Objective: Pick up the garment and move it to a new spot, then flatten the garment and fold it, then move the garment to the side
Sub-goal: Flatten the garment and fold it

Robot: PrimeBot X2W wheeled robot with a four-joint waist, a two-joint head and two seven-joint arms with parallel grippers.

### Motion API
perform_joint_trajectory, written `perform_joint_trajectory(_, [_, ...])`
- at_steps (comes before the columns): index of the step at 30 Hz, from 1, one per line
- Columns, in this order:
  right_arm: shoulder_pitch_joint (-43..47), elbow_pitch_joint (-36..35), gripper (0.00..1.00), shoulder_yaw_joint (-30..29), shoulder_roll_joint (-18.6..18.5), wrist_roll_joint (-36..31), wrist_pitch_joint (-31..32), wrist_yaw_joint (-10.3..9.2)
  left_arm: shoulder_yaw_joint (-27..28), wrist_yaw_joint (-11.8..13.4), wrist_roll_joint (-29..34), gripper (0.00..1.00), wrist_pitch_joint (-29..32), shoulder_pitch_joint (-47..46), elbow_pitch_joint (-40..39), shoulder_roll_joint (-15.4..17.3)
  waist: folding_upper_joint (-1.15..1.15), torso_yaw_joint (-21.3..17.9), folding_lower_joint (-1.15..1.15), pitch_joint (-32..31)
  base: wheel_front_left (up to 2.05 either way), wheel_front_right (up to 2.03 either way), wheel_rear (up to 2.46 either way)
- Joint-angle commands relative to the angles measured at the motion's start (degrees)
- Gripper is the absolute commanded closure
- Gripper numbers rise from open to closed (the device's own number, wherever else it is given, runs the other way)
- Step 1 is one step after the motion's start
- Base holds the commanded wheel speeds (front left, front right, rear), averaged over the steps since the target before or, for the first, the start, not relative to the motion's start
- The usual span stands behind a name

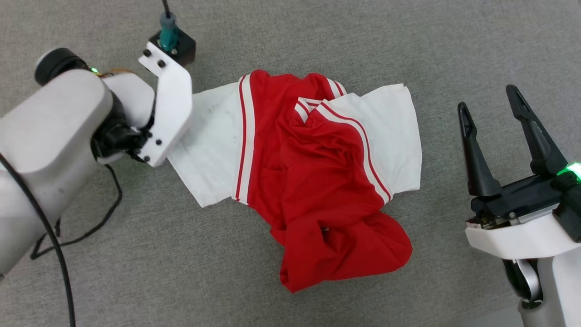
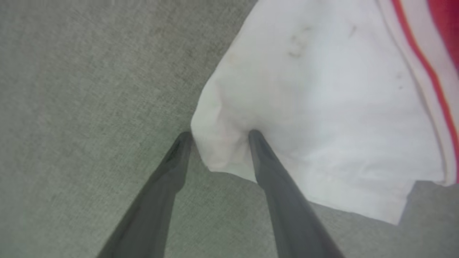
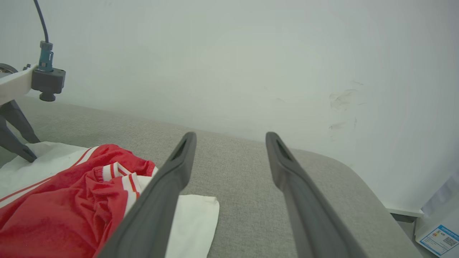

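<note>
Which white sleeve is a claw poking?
The white sleeve on the robot's left; the left claw straddles its corner. The other sleeve lies untouched.

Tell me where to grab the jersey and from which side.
Take the garment by the outer corner of its white sleeve, coming from the robot's left. That corner lies as a free edge on the grey surface, away from the bunched red body, and the open left gripper straddles it.

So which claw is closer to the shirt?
Left. The left gripper straddles a white sleeve corner of the garment, one finger touching it; the right gripper is off to its right, apart.
</note>
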Motion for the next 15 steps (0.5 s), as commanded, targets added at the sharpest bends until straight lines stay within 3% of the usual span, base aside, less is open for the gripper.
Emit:
perform_joint_trajectory(1, [-0.97, 0.23, 0.0, 0.03, 0.11, -0.1, -0.09, -0.04, -2.11, -0.04, -0.28, 1.0, -0.42, 2.26, 0.39, -0.54, 0.0, 0.14, 0.0, -0.32, 0.0, 0.0, 0.0])
perform_joint_trajectory(9, [1.29, 1.98, 0.0, -1.69, 0.15, -0.06, -0.09, -0.04, -5.73, -0.02, -3.05, 1.0, -7.33, -0.06, 1.0, 1.57, 0.0, 3.25, 0.0, -4.96, 0.0, 0.0, 0.0])
perform_joint_trajectory(15, [4.01, 2.45, 0.0, -3.66, 0.52, 0.37, -0.09, -0.04, -6.62, -0.02, -6.17, 1.0, -9.83, 1.63, 1.8, 6.82, 0.0, 6.15, 0.0, -8.1, 0.0, 0.0, 0.0])
